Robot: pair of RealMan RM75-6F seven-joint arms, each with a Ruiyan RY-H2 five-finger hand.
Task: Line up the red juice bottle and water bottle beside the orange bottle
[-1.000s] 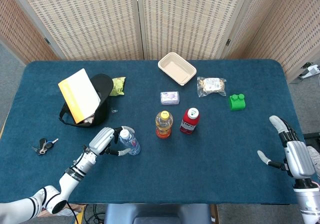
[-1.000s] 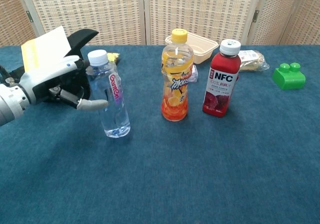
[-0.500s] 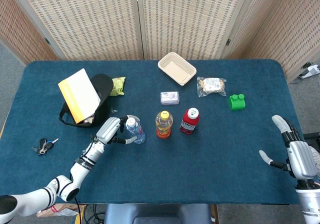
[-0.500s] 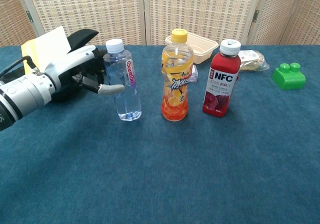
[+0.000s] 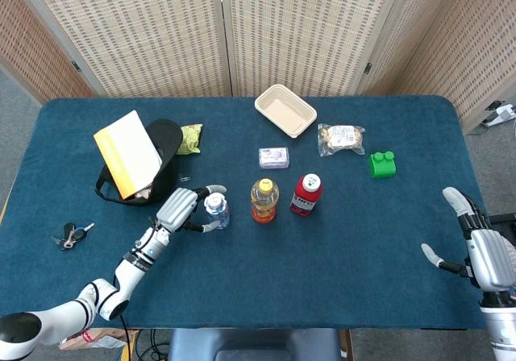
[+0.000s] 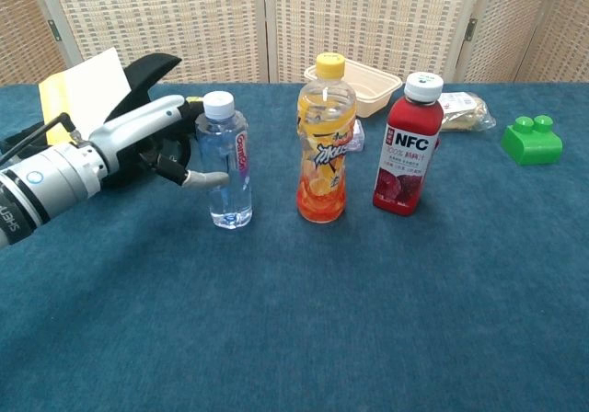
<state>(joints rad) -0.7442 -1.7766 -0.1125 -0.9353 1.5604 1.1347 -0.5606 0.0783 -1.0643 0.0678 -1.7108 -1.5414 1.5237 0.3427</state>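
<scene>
A: Which robot hand is at work, and on what?

B: The left robot hand (image 6: 161,145) is letting go of the water bottle (image 6: 226,165), fingers opening round its body. The bottle stands upright on the counter (image 6: 368,320), just to the left of the orange bottle (image 6: 324,141) and apart from it.

A: And the remaining bottle?

B: The red juice bottle (image 6: 408,145) stands upright just right of the orange bottle. In the chest view the three form a rough row; the head view shows the same order, water bottle (image 5: 215,210), orange bottle (image 5: 263,199), red juice bottle (image 5: 305,194).

A: The other robot hand?

B: The right robot hand (image 5: 480,252) sits at the counter's right edge, released, fingers spread, well apart from the bottles.

A: What lies behind the row?

B: A beige tray (image 5: 285,109), a snack packet (image 5: 340,138), a green block (image 5: 382,163), and at left a black bag (image 5: 153,168) with a yellow folder (image 5: 127,151).
</scene>
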